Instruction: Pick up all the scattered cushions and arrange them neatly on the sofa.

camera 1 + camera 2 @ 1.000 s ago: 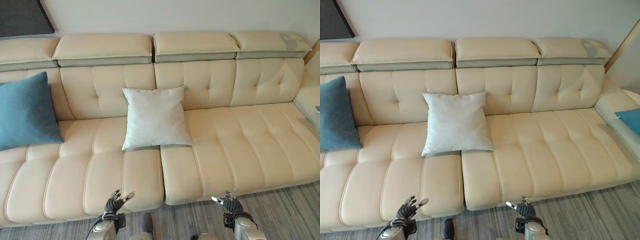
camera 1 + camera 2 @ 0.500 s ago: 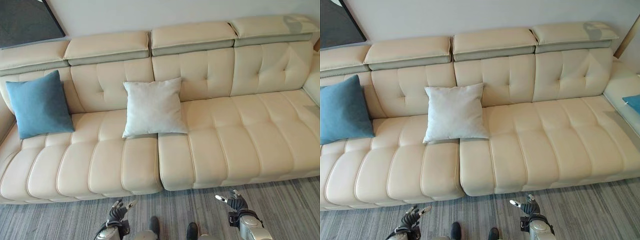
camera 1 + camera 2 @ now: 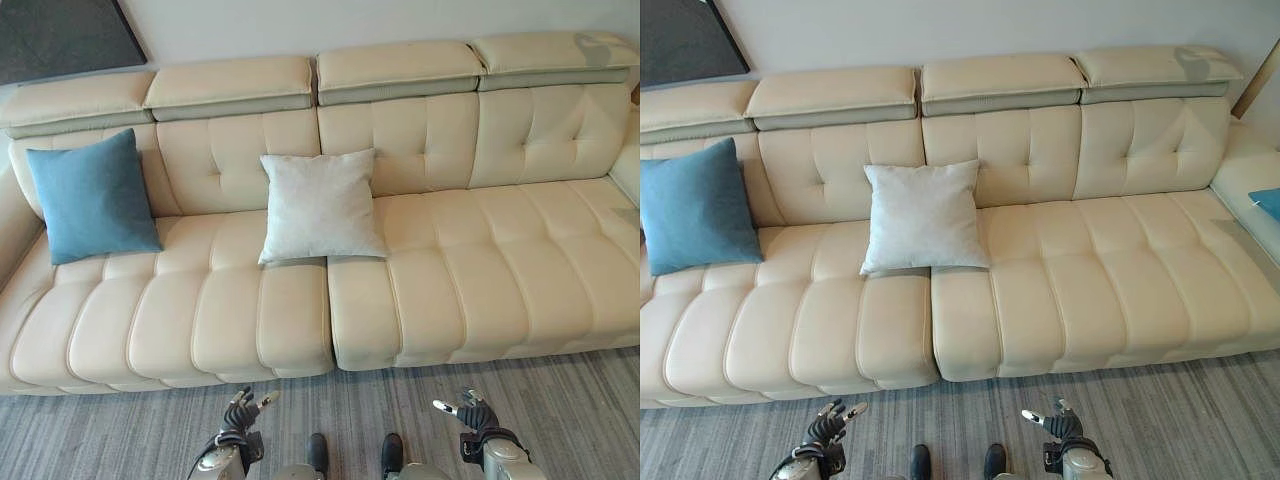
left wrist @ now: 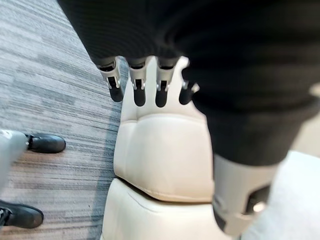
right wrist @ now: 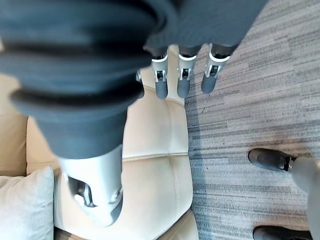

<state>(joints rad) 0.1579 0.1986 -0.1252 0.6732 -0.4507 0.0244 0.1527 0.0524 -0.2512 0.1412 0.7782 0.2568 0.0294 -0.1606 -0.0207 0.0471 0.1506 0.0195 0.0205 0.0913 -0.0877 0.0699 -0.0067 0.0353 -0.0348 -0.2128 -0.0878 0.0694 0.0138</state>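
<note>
Left eye view: long cream sofa with tufted back and padded headrests, standing on grey striped carpet. White cushion square, pale, soft-edged, propped upright against the backrest near the middle, bottom edge on the seat right over the seam between two seat sections. Blue cushion teal, square, leaning on the backrest at the sofa's left end, well apart from the white one. Second blue cushion seen from the right eye at the far right on the sofa's side section, cut off by the frame edge, only a corner showing. Dark panel on the wall at upper left, also cut off.

Left hand low over the carpet in front of the sofa, holding nothing, fingers straight and spread slightly apart in its wrist view, thumb apart from them. Right hand likewise low over the carpet to the right, empty, fingers straight in a loose row. Both hands well short of the seat front, touching neither cushion. Palms hidden under the dark ribbed covers in both wrist views; sofa seat edge visible past the fingertips.
</note>
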